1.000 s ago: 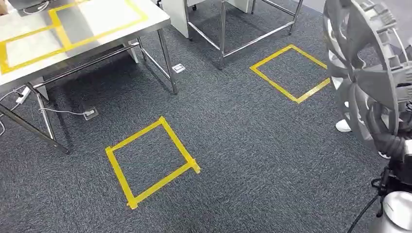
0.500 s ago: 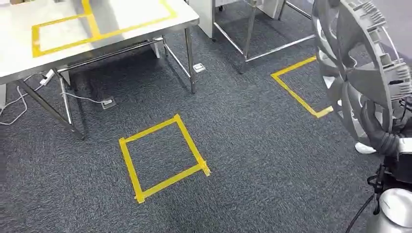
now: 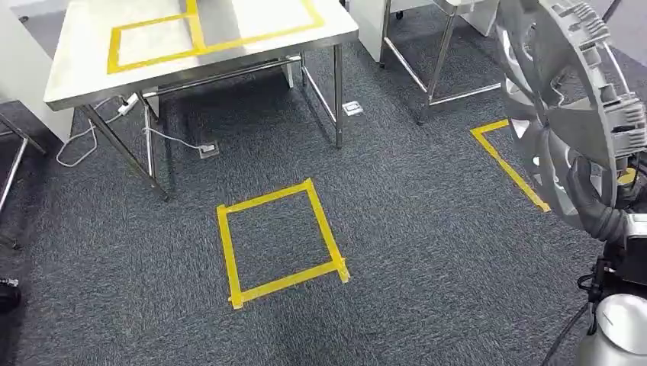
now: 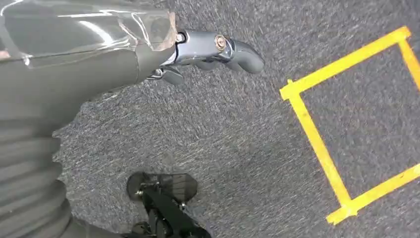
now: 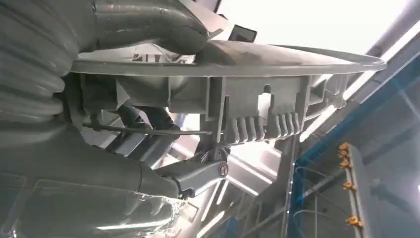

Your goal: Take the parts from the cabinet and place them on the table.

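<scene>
A large grey wheel cover [image 3: 568, 107] stands upright on edge at the right of the head view, and my right hand [image 3: 601, 215] grips its lower rim. In the right wrist view the thick thumb [image 5: 148, 22] presses one face of the wheel cover [image 5: 257, 84] and the darker fingers [image 5: 198, 174] reach behind its ribbed rim. The steel table [image 3: 84, 72] with yellow tape rectangles on its top stands ahead at the upper left. My left hand [image 4: 213, 49] hangs over the carpet and holds nothing, its fingers loosely apart.
A yellow tape square [image 3: 278, 240] marks the dark carpet straight ahead, and a second one [image 3: 507, 164] lies to the right. Another steel frame [image 3: 439, 53] stands at the back. Cables and a floor socket [image 3: 206, 149] lie under the table.
The camera has moved: the whole scene has shifted right, and the table is now nearer the middle. The wheel cover stays in my right hand.
</scene>
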{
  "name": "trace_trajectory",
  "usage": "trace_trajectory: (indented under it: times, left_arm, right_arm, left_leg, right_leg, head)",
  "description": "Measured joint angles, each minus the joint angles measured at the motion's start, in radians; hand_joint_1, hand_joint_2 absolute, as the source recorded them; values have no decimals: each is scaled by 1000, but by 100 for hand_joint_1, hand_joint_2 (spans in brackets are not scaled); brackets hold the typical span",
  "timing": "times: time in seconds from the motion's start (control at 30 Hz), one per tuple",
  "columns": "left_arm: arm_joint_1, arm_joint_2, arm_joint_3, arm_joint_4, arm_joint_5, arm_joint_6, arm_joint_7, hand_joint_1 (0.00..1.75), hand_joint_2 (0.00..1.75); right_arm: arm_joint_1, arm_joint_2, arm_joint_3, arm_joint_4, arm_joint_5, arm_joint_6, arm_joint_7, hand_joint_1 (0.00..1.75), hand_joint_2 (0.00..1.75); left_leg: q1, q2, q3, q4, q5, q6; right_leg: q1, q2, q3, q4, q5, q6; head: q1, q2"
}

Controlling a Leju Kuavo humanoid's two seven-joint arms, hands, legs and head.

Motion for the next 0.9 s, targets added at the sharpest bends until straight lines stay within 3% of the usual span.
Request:
trace_trajectory:
  times: [0.03, 0.07, 0.1, 0.13, 0.17, 0.2, 0.23, 0.27, 0.3, 0.4, 0.43, 0.47, 0.5, 0.53, 0.6, 0.63, 0.67, 0.7, 0.73, 0.77, 0.8, 0.83, 0.9]
  left_arm:
    - [-1, 0, 1, 0, 0, 0, 0, 0, 175]
    - [-3, 0, 2, 0, -1, -1, 0, 0, 175]
    - [-4, 0, 2, 1, -1, 0, 0, 0, 175]
    - [-4, 0, 2, 2, -2, -1, 0, 0, 175]
    - [-4, 0, 2, 3, -2, -1, 0, 0, 175]
    - [-4, 0, 3, 5, -3, 0, 0, 0, 175]
    - [-4, 0, 4, 5, -5, 0, -1, 0, 175]
    - [-5, 1, 4, 5, -8, 0, -1, 0, 175]
    - [-7, 9, 5, 5, -10, 3, -2, 0, 175]
    - [-10, 8, 5, 6, -11, 4, -6, 0, 175]
    - [-9, 8, 6, 6, -12, 4, -6, 0, 175]
    - [-8, 8, 7, 7, -12, 4, -6, 0, 175]
    - [-10, 6, 8, 8, -12, 5, -6, 0, 175]
    - [-15, 8, 8, 8, -13, 6, -6, 0, 175]
    - [-22, 7, 8, 18, -21, 8, -6, 0, 175]
    - [-23, 7, 8, 23, -22, 11, -6, 0, 175]
    - [-23, 8, 8, 27, -23, 14, -7, 0, 175]
    - [-24, 9, 8, 33, -24, 19, -9, 0, 175]
    - [-23, 10, 9, 41, -27, 27, -11, 0, 175]
    - [-24, 14, 10, 50, -30, 34, -15, 0, 175]
    - [-24, 23, 11, 53, -30, 40, -17, 0, 175]
    - [-25, 24, 11, 58, -31, 42, -19, 0, 175]
    - [-24, 29, 12, 69, -32, 50, -22, 0, 175]
  right_arm:
    - [-1, -1, 0, 0, 1, 0, 0, 171, 175]
    - [-2, -1, 0, 1, 1, 0, 0, 171, 175]
    - [-3, 0, 1, 2, 1, 0, 0, 171, 175]
    - [-3, 0, 3, 3, 2, 0, 0, 171, 175]
    - [-3, 2, 4, 5, 3, 1, 0, 171, 175]
    - [-3, 2, 6, 5, 5, 2, 0, 171, 175]
    - [-4, 2, 7, 5, 6, 2, 0, 171, 175]
    - [-5, 2, 8, 5, 10, 3, 0, 171, 175]
    - [-6, 3, 8, 6, 13, 5, 1, 171, 175]
    - [-14, 4, 12, 9, 16, 9, 5, 171, 175]
    - [-14, 3, 15, 9, 18, 10, 5, 171, 175]
    - [-14, 3, 16, 13, 18, 10, 7, 171, 175]
    - [-15, 2, 17, 14, 18, 10, 6, 171, 175]
    - [-15, 0, 16, 16, 16, 10, 6, 171, 175]
    - [-15, -2, 16, 20, 17, 10, 5, 171, 175]
    - [-14, -2, 16, 23, 18, 10, 5, 171, 175]
    - [-14, -2, 16, 27, 19, 10, 6, 171, 175]
    - [-14, -3, 16, 30, 20, 10, 7, 171, 175]
    - [-15, -3, 16, 31, 20, 10, 6, 171, 175]
    - [-16, -3, 17, 33, 20, 10, 6, 171, 175]
    - [-18, 0, 20, 40, 21, 10, 5, 171, 175]
    - [-20, -3, 19, 39, 19, 10, 3, 171, 175]
    - [-20, -2, 21, 43, 23, 10, 6, 171, 175]
  left_leg:
    - [4, 24, -40, 78, -34, -4]
    - [7, 35, -84, 160, -66, -6]
    - [7, 37, -121, 225, -83, -7]
    - [7, 37, -139, 246, -77, -5]
    - [6, 37, -127, 211, -47, 0]
    - [3, 38, -92, 134, -2, 11]
    - [-5, 52, -42, 34, 44, 31]
    - [-22, 81, 2, -48, 69, 58]
    - [-25, 107, 6, -56, 52, 69]
    - [-35, 83, 8, -74, 57, 75]
    - [-34, 71, 24, -101, 65, 84]
    - [-18, 62, 55, -133, 85, 76]
    - [-16, 53, 65, -145, 92, 82]
    - [-14, 45, 66, -146, 93, 80]
    - [-14, 17, 66, -145, 90, 76]
    - [-13, 3, 66, -143, 89, 73]
    - [-10, -9, 66, -139, 86, 69]
    - [-5, -22, 66, -132, 81, 61]
    - [1, -36, 65, -118, 72, 49]
    - [5, -46, 60, -97, 60, 35]
    - [-1, -55, 49, -89, 53, 25]
    - [0, -62, 41, -72, 48, 21]
    - [4, -74, 36, -77, 50, 16]
  right_leg:
    - [4, -6, 1, 0, -2, -4]
    - [8, -13, 1, 0, -4, -6]
    - [11, -22, 2, 0, -6, -8]
    - [14, -30, 4, 0, -7, -10]
    - [20, -38, 6, 0, -10, -13]
    - [27, -46, 11, 0, -12, -16]
    - [32, -54, 16, -1, -15, -17]
    - [36, -61, 21, -4, -17, -18]
    - [42, -71, 24, -6, -20, -15]
    - [32, -100, 30, -17, -22, -5]
    - [38, -107, 42, -31, -19, 1]
    - [33, -78, 39, -16, -24, -2]
    - [33, -42, 22, 21, -46, -7]
    - [31, -20, -10, 89, -73, -10]
    - [23, -9, -86, 230, -126, -5]
    - [18, -9, -105, 258, -126, 4]
    - [13, -9, -98, 234, -108, 17]
    - [7, -8, -70, 169, -72, 35]
    - [-1, -4, -22, 67, -24, 56]
    - [-12, 12, 11, -13, 0, 70]
    - [-2, 36, 4, 13, -11, 59]
    - [-5, 37, 12, 5, -12, 39]
    - [2, 25, 9, 9, -15, 25]
  head:
    - [0, 0]
    - [0, 0]
    - [0, 0]
    - [0, 0]
    - [-1, 0]
    - [-1, 0]
    - [-1, 0]
    - [0, 0]
    - [7, 0]
    - [4, 0]
    - [4, 0]
    - [11, 0]
    - [5, 0]
    - [9, 0]
    - [10, 0]
    - [11, 0]
    - [11, 0]
    - [11, 0]
    - [11, 0]
    - [12, 0]
    - [19, 0]
    - [14, 0]
    - [17, 0]
